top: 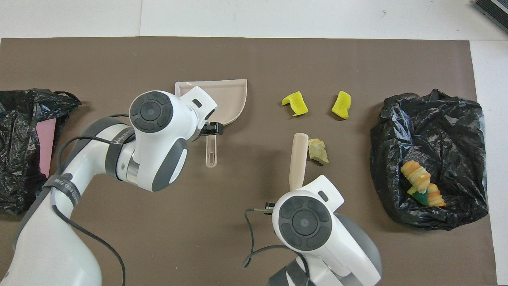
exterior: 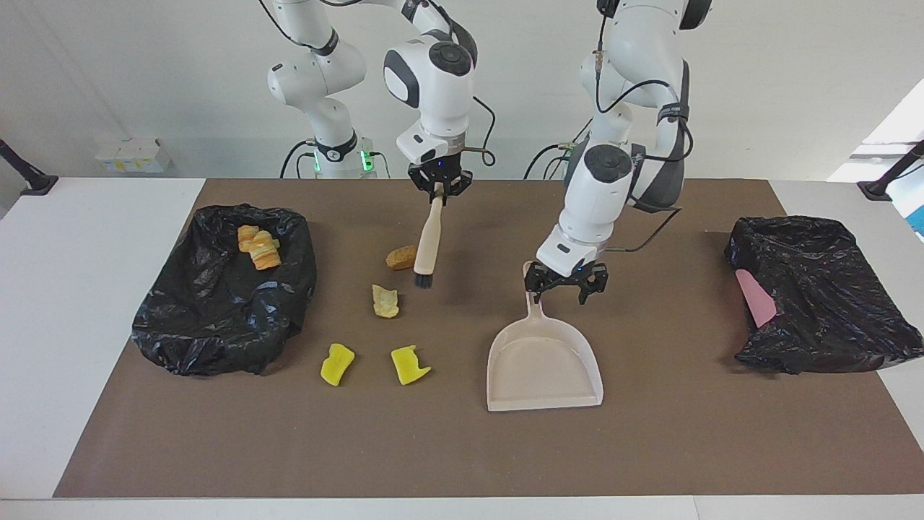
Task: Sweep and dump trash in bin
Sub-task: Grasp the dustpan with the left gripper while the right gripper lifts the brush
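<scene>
Facing view first: nearest the robots, your right gripper [exterior: 439, 189] is clenched on the brush [exterior: 426, 242], which hangs bristles-down, in the air, beside the brown chunk [exterior: 401, 257]. Keep that clamp firm and bring the bristles down to the mat [exterior: 650, 433] on the robots' side of the chunk, so the stroke drives it away from you rather than skipping over it. Your left gripper [exterior: 565, 280] stands spread over the dustpan [exterior: 543, 365] handle, around nothing yet; settle it lower and square to the handle before closing, since a skewed grip would likely twist the pan. Farther out lies the pale chunk [exterior: 385, 300], then the two yellow chunks [exterior: 337, 363] [exterior: 409, 364], farthest of the loose trash and roughly level with the pan's tray. All four sit toward the right arm's end of the pan, so I'd judge you must turn its open lip toward them and press it flat before you sweep. Three pieces [exterior: 258, 247], as far as I can count, already rest in the bin [exterior: 216, 318] at the right arm's end. The other bag [exterior: 823, 303], at the left arm's end, holds a flat pink piece [exterior: 755, 297]; leave it alone
</scene>
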